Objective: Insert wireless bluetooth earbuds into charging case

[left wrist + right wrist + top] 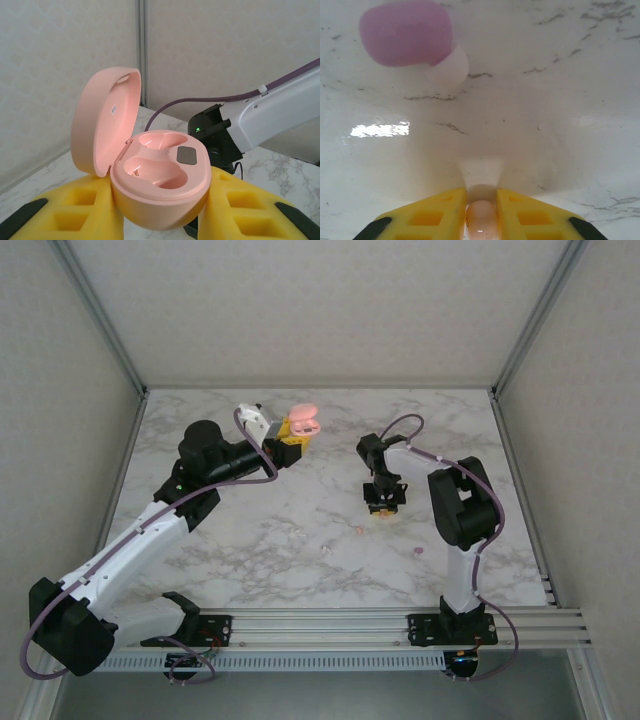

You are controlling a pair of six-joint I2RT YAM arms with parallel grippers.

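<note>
My left gripper (290,443) (161,220) is raised at the back of the table, shut on a pink charging case (160,192) (303,422). The case's lid (102,117) stands open to the left, and both moulded cavities are empty. My right gripper (383,504) (481,202) points down at the marble table (250,540), its yellow fingers (432,217) pressed against both sides of a pale peach earbud (481,217). A purple earbud (406,34) with a whitish tip lies on the marble just beyond it.
Loose tiny earbuds lie on the table in front of the right gripper: one (358,530), another (325,548), and a purple one (417,551) nearer the right arm. White walls enclose the table on three sides.
</note>
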